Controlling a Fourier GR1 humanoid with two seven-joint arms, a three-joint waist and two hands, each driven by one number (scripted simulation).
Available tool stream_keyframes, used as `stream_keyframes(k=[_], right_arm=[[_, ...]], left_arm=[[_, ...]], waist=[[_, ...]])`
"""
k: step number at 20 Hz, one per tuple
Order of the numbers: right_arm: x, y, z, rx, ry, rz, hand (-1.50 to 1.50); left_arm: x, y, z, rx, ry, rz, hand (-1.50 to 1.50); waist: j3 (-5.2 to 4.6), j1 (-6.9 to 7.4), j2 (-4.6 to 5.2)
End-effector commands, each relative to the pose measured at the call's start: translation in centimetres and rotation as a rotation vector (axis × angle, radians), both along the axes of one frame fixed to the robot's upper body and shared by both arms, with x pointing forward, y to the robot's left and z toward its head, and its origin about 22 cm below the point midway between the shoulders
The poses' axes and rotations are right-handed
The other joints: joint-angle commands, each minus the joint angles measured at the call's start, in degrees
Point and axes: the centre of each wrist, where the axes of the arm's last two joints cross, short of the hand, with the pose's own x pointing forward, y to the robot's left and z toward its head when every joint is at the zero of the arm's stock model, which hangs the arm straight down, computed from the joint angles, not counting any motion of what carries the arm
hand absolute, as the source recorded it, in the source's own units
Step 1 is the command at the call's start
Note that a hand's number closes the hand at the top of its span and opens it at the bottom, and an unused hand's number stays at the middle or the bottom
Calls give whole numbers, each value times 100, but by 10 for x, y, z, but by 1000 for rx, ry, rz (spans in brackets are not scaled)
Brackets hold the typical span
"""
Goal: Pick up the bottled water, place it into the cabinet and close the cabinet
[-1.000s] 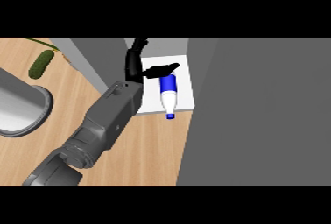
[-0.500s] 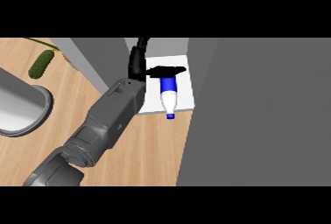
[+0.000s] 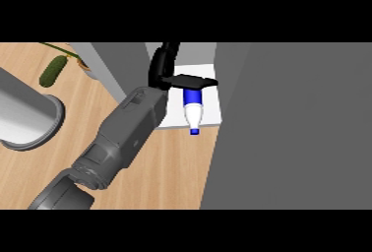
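The left hand [image 3: 176,78] looks spread, long fingers straight and pointing deeper into the cabinet, thumb lying across the bottled water's [image 3: 193,109] far end; I can't tell whether it touches. The bottle lies on its side on the white shelf [image 3: 208,73], just nearer than the thumb, cap poking over the shelf's near edge. Drawing the hand back could drag or roll it out onto the bench [image 3: 169,162]. The grey door [image 3: 291,128], beside the hand, might then jam on that cap.
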Motion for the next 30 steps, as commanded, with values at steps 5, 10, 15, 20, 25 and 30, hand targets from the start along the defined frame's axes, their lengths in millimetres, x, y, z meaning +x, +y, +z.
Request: stream_keyframes(k=[5,10,15,20,25,30], right_arm=[[-5,-8,20,3,-19,-26,-150],[-15,0,13,-12,-4,-31,-150],[-9,-2,21,-132,-46,-4,-150],[-10,-1,24,-249,30,134,150],[-16,14,18,-218,128,246,150],[-21,42,32,-136,113,308,150]], left_arm=[[-21,0,-20,-121,27,-109,-150],[-52,-2,-35,-141,53,-133,150],[-81,18,-49,-144,58,-132,150],[-111,38,-53,-145,93,-144,150],[-144,83,-38,-114,61,-102,150],[-174,113,-41,-125,63,-94,150]], waist=[[2,278,-75],[2,426,-135],[-4,513,-140],[-5,519,-125],[1,476,-116],[-13,457,-101]])
